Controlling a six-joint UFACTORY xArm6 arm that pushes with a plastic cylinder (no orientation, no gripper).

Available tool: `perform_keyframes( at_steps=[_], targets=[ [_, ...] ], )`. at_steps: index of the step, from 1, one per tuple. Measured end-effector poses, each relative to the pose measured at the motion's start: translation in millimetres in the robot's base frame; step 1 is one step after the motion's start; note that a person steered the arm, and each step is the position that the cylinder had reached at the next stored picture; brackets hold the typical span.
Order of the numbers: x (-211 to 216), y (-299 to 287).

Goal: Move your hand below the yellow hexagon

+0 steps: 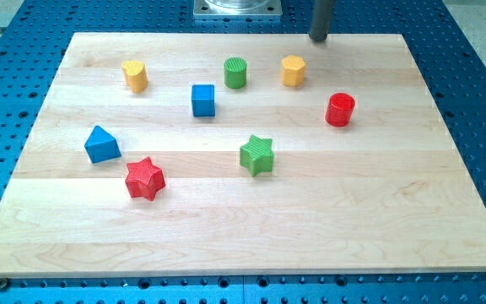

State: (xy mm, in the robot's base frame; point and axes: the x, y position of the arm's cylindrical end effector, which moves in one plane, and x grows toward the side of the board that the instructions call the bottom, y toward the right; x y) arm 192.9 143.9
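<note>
Our tip [319, 39], a bare dark rod with no gripper, sits up-right of the ribbed yellow plastic hexagon [293, 71] on the pale wooden board [251, 228].

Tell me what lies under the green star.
Only the wooden board shows around the green star. The patch beneath it is covered, so unseen. My tip is far off, at the view's top.

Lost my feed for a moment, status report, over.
My tip at the board's top edge, up-right of the yellow hexagon, not touching. Spot below the hexagon not yet reached. Red cylinder sits lower right; green cylinder to its left.
</note>
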Motion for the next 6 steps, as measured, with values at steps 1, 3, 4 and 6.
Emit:
perform_keyframes(
  at_steps=[1,3,4,6],
  targets=[
    [3.2,-26.6],
    [101.5,-121.4],
    [124.3,-106.4],
    [169.0,-25.4]
  ],
)
